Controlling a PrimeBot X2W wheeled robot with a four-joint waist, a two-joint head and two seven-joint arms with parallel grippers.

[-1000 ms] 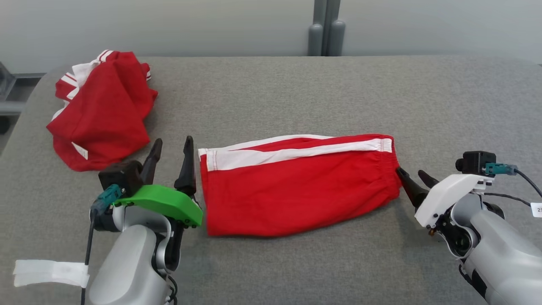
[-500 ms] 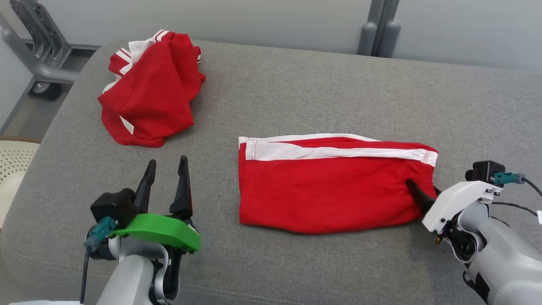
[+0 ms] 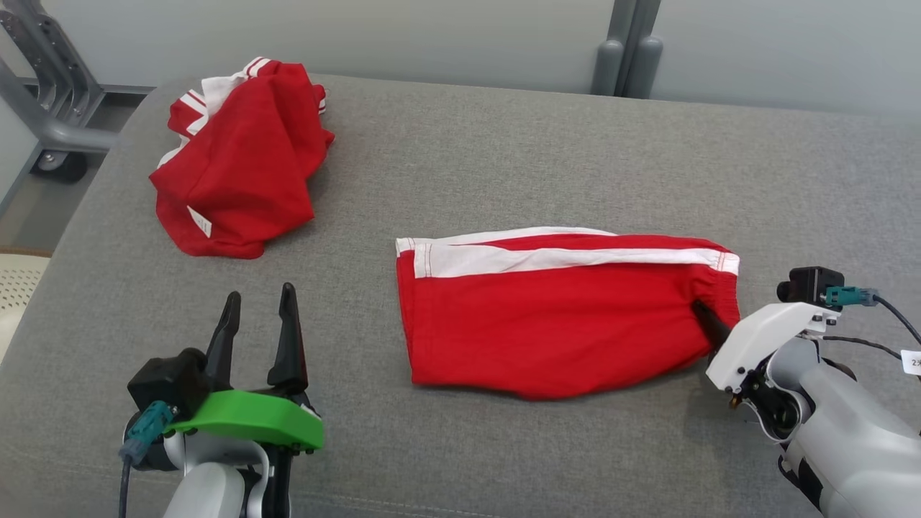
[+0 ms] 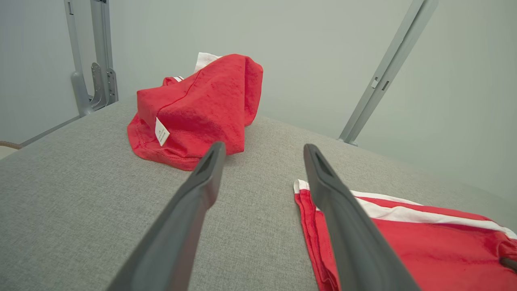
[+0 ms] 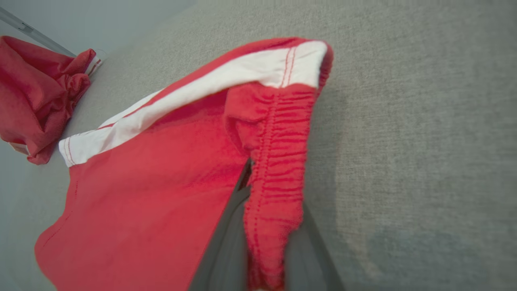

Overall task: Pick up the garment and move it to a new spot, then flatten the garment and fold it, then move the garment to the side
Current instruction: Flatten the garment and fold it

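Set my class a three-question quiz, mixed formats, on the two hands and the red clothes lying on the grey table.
1. True or false: the left hand is gripping the crumpled red garment.
2. Which part of the folded red shorts with a white side stripe does the right hand pinch? A) striped leg hem B) gathered waistband C) sewn label
3. Fill in: the crumpled garment lies on the robot's ____ side of the shorts.
Key: 1 false; 2 B; 3 left.
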